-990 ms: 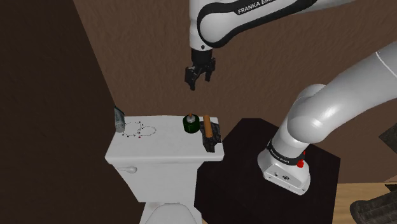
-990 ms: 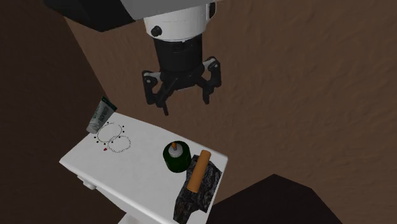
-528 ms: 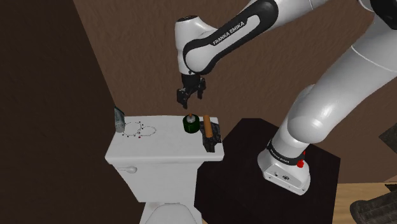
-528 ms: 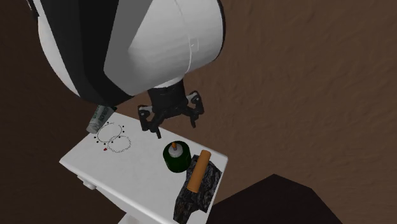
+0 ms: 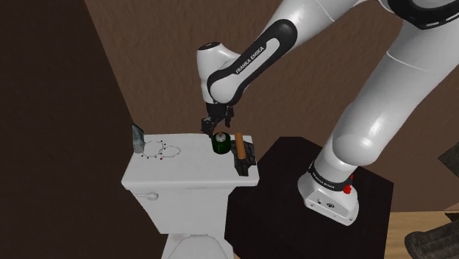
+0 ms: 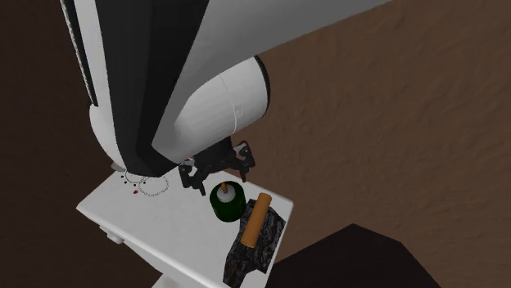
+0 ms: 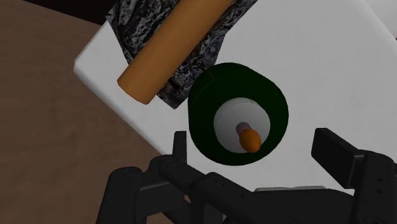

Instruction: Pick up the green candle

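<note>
The green candle [image 5: 219,143] is a short dark green jar with a white core and an orange flame tip. It stands on the white toilet tank lid [image 5: 184,168] near its right end in the shoulder view. My gripper [image 5: 217,126] hangs just above it, open. In the second exterior view the gripper [image 6: 219,176] hovers over the candle [image 6: 224,203] with a finger on either side. In the wrist view the candle [image 7: 238,114] lies between the two spread fingers of the gripper [image 7: 254,145], which do not touch it.
An orange cylinder [image 5: 239,145] lies on a dark speckled block [image 5: 246,160] right beside the candle. Beaded rings [image 5: 163,151] and a small tube [image 5: 137,137] lie at the lid's other end. A brown wall stands behind, and the dark stand [image 5: 294,191] is beside the toilet.
The arm has come down and the open gripper has dropped from well above the lid to just over the candle. The things on the lid have not moved.
</note>
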Controlling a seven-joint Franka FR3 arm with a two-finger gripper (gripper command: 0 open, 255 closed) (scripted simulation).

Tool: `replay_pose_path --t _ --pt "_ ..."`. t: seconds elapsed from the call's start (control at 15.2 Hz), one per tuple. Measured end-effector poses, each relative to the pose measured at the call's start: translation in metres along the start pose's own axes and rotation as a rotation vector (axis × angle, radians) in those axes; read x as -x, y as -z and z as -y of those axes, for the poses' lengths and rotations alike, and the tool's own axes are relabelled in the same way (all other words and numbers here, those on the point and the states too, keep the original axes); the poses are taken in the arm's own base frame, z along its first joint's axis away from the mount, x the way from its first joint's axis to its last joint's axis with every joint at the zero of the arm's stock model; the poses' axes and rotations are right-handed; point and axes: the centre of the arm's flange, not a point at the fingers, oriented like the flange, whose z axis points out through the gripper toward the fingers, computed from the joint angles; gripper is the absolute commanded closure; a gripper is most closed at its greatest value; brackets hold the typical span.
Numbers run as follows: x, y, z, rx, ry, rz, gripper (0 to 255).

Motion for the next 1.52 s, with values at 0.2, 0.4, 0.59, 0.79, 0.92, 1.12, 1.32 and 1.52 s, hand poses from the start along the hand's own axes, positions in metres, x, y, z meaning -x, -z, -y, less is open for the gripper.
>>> replay_pose_path --t 0.2,0.4,0.59,0.79,0.92,1.12,1.32,1.52 --pt "-0.002 -0.017 -0.002 0.0 0.0 0.001 0" --pt "-0.002 -0.019 -0.001 0.0 0.0 0.0 255" --pt "-0.003 -0.019 -0.001 0.0 0.0 -0.001 255" --pt "-0.002 -0.019 -0.001 0.0 0.0 -0.001 255" --pt "-0.003 -0.019 -0.001 0.0 0.0 -0.001 255" --pt "-0.001 -0.009 0.0 0.0 0.0 0.0 255" --pt "0.0 0.005 -0.002 0.0 0.0 0.0 255" --pt "0.001 0.021 -0.003 0.0 0.0 -0.001 255"
